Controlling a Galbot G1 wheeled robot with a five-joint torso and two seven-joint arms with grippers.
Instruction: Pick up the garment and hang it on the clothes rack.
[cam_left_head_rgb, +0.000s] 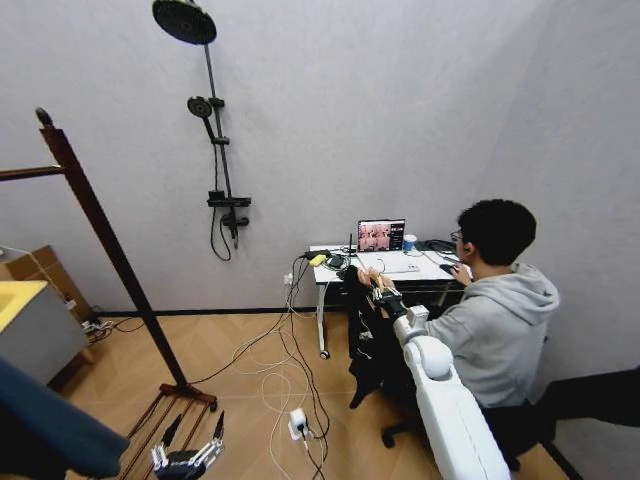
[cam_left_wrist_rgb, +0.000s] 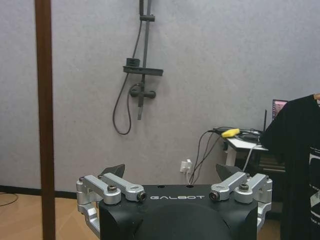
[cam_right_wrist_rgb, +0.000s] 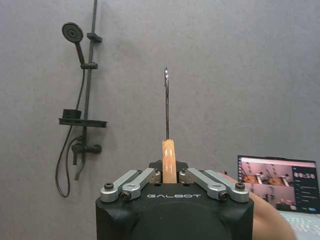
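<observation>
The garment (cam_left_head_rgb: 366, 352) is black and hangs from a light wooden hanger (cam_right_wrist_rgb: 169, 159) with a metal hook (cam_right_wrist_rgb: 166, 100) standing up. My right gripper (cam_left_head_rgb: 384, 294) is shut on the hanger's neck, held out ahead at desk height; its closed fingers (cam_right_wrist_rgb: 150, 176) clamp the wood. The garment (cam_left_wrist_rgb: 295, 165) also appears from the left wrist. The clothes rack (cam_left_head_rgb: 110, 250), dark reddish wood with a ball-topped post, stands at the far left, well apart from the garment; its post (cam_left_wrist_rgb: 45, 120) rises close to my left gripper (cam_left_head_rgb: 188, 455). That gripper (cam_left_wrist_rgb: 172, 172) hangs low, open and empty.
A person (cam_left_head_rgb: 495, 310) sits at a white desk (cam_left_head_rgb: 385, 268) with a laptop (cam_left_head_rgb: 381, 235) just behind the garment. Cables and a power strip (cam_left_head_rgb: 297, 420) litter the wooden floor. A shower fixture (cam_left_head_rgb: 218, 150) is on the wall. A cabinet (cam_left_head_rgb: 35, 320) and blue cloth (cam_left_head_rgb: 50, 425) sit left.
</observation>
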